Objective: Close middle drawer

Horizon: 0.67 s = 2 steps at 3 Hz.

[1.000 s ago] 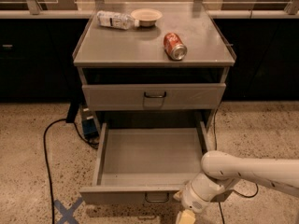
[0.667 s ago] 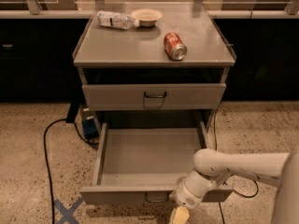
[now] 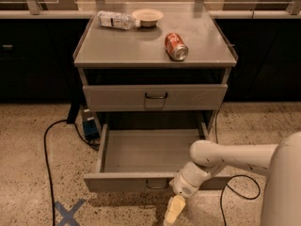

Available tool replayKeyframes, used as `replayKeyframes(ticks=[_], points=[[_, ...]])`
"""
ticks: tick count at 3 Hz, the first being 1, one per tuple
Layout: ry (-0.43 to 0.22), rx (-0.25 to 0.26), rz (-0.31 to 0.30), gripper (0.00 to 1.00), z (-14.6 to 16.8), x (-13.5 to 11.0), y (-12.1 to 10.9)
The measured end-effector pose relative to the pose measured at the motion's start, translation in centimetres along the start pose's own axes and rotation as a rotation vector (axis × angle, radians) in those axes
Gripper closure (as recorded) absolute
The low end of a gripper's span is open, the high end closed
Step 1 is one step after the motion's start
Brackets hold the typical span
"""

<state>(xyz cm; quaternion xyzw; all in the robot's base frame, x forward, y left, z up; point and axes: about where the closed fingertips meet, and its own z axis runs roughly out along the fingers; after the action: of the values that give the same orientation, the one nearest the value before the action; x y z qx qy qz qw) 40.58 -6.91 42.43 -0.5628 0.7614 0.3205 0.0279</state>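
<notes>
Wide, shallow grey metal middle drawer [image 3: 146, 152] pulled well out, just above and behind the pale claw [image 3: 174, 210] hanging low before its front panel, claw's spread or closure impossible to tell; closing begun, much of the inward push remaining.

Lab-like test space: metal cabinet [image 3: 131, 46], speckled floor [image 3: 28, 173], taped blue X [image 3: 69, 212], tool [image 3: 173, 212] low before the middle drawer [image 3: 122, 182]

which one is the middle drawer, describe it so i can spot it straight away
Find the grey metal cabinet with a red can on top. Under its shut top drawer sits the middle drawer, the only one pulled out, with a lower front panel. The gripper hangs just in front of that panel, below its handle.
</notes>
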Motion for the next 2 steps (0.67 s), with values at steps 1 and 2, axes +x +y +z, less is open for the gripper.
replayKeyframes(ticks=[1, 2], points=[[-0.02, 0.011, -0.008, 0.0, -0.8, -0.2, -0.7], [-0.052, 0.07, -0.018, 0.0, -3.8, -1.0, -2.5]])
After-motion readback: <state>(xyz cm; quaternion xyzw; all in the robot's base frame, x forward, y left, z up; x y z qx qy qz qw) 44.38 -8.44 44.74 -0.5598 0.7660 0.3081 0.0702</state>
